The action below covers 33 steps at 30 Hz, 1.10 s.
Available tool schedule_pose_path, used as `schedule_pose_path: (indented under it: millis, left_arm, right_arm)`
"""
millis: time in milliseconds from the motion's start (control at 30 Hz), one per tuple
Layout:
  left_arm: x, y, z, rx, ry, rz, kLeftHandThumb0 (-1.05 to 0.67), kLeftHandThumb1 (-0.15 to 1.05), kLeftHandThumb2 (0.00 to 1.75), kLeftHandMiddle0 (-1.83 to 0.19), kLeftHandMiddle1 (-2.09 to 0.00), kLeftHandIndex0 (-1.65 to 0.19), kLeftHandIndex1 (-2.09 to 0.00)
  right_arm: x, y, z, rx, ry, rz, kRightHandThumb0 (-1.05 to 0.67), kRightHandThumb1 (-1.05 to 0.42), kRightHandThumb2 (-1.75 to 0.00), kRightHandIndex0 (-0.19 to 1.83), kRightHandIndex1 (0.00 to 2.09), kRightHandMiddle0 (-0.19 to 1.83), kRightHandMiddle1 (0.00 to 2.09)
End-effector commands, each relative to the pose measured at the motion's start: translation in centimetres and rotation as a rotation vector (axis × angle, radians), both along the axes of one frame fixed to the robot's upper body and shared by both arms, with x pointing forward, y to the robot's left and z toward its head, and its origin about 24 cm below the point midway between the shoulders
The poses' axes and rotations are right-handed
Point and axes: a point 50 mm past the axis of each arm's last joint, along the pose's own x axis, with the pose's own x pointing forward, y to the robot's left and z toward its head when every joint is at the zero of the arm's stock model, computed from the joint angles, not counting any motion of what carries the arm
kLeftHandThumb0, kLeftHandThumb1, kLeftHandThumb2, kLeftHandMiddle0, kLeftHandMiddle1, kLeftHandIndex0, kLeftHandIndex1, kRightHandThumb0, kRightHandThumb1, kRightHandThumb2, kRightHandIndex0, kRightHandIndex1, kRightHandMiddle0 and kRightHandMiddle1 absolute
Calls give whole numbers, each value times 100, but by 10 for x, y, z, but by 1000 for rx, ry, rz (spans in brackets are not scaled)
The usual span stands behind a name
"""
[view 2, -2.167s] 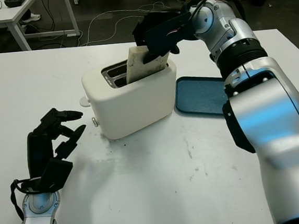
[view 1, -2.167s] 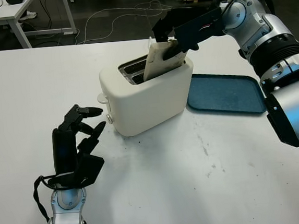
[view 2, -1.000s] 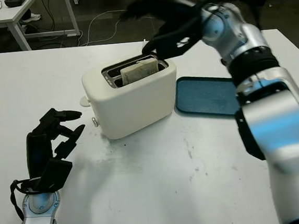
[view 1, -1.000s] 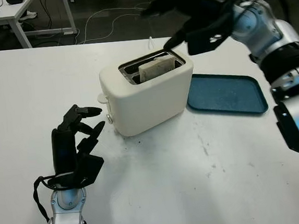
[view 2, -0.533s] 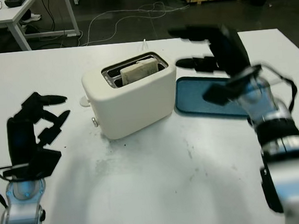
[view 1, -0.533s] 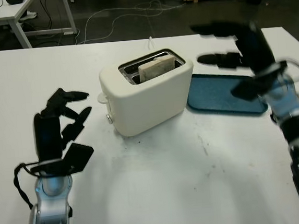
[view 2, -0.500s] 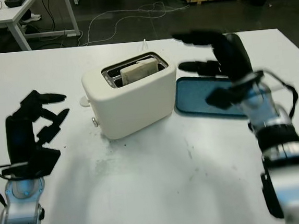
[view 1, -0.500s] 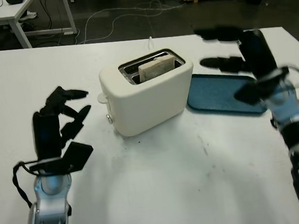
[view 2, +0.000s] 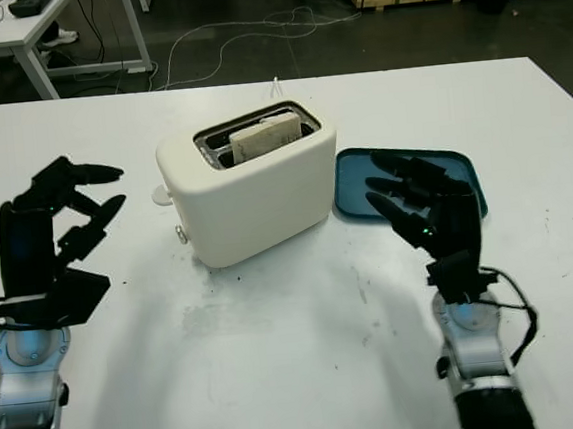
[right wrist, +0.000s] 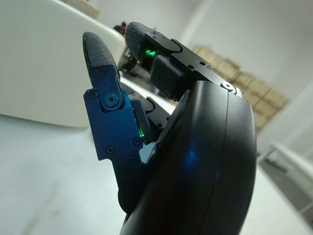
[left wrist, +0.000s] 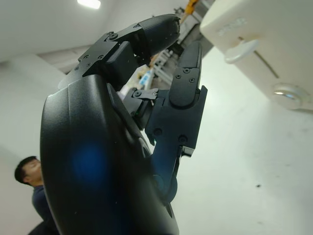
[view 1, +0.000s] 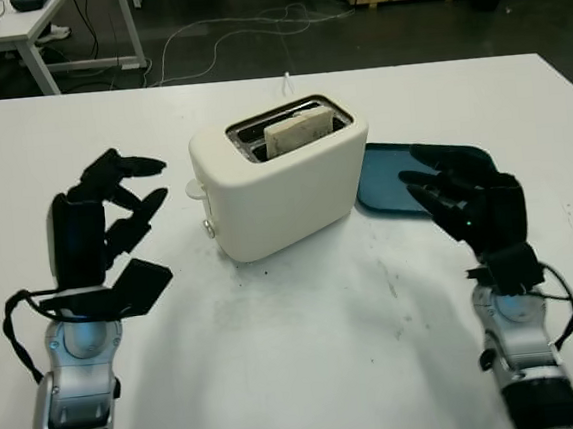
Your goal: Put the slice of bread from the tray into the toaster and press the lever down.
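The pale slice of bread [view 1: 298,131] stands in a slot of the cream plastic toaster [view 1: 281,175] near the desk's [view 1: 310,373] middle, its top proud of the slot; the blue tray [view 1: 394,177] sits emptied beside it; the lever [view 1: 196,189] looks unpressed, likely the next job; the left hand [view 1: 102,231], released and holding nothing, hovers nearest with bare desk between; the right hand [view 1: 472,208], likewise released, hangs by the tray.

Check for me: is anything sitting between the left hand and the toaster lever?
Nothing visible does. The left hand is open, raised beside the toaster on the lever's side, with bare table between them. The bread slice already stands in the slot; the right hand is open near the tray.
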Motion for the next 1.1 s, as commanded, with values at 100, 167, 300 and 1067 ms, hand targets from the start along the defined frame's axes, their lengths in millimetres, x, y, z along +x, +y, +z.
schedule_pose_path:
  millis: [100, 167, 300, 1067]
  left_arm:
    - [5, 9, 23, 114, -66, -73, -20, 89, 1, -67, -144, -78, -76]
    - [8, 13, 31, 176, -61, -87, -19, 87, 0, -73, -134, -82, -72]
    - [14, 19, 52, 330, -15, -110, -19, 83, 0, -87, -112, -94, -54]
    - [56, 0, 82, 804, 195, -236, -31, 80, 1, -118, -71, -127, -7]
  right_arm:
    - [1, 7, -20, 75, 181, 57, -48, -84, 0, 118, 4, 104, 1]
    - [3, 9, -22, 81, 208, 72, -46, -85, 0, 118, 4, 104, 1]
    - [8, 11, -23, 105, 220, 99, -49, -85, 0, 118, 3, 105, 1]
    - [12, 16, -19, 108, 208, 128, -48, -83, 0, 120, 2, 107, 0]
